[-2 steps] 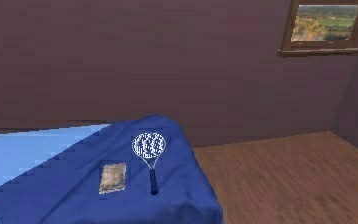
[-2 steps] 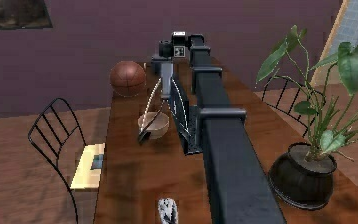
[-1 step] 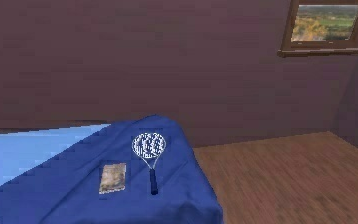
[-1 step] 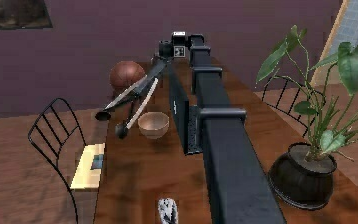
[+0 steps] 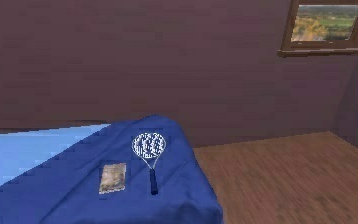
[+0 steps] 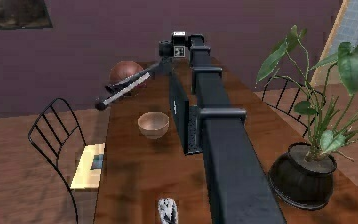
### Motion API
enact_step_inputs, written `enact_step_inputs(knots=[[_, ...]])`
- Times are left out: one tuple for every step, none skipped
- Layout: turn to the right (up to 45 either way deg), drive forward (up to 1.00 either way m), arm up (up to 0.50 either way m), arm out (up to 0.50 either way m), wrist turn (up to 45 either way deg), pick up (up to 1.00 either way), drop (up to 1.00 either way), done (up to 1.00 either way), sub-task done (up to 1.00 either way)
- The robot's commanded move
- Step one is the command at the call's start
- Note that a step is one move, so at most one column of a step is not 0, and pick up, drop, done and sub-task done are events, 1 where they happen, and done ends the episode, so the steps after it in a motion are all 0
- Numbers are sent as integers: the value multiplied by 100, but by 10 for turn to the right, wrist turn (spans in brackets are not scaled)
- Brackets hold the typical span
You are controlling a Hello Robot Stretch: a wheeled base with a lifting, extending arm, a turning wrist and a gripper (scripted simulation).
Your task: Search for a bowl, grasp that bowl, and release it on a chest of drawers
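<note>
The bowl (image 6: 153,124) sat upright on the wooden counter (image 6: 127,190), near its middle. It was just left of the arm (image 6: 227,140) and beside a dark upright panel (image 6: 180,112), perhaps a laptop screen seen edge-on. As it rested on the wood, I judged the grasp not yet made.

The arm lay stretched along the counter. The gripper (image 6: 168,52) stood at its far end, well beyond the bowl and near a reddish ball (image 6: 127,74). A long dark rod (image 6: 127,88) slanted from under the gripper toward the counter's left edge. It looked like a bat lying there, though I could not part it cleanly from the fingers. Whether the fingers were apart or together could not be told. Nor could I tell whether they held anything, since ball and rod lay right at them.

The reach seemed too long for the bowl, so the arm would likely have to draw in. The panel, so close by, risked a knock.

A book (image 6: 88,165) lay at the counter's left edge by a wire chair (image 6: 55,135), and a plant (image 6: 312,165) stood at the right. Ahead, a racket (image 5: 149,150) and a booklet (image 5: 113,177) lay on a blue bed (image 5: 57,185), which was no place for the release.
</note>
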Motion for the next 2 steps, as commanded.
enact_step_inputs(knots=[[0, 0, 0, 0, 450, 0, 0, 0, 0], [0, 0, 0, 0, 90, 0, 0, 0, 0]])
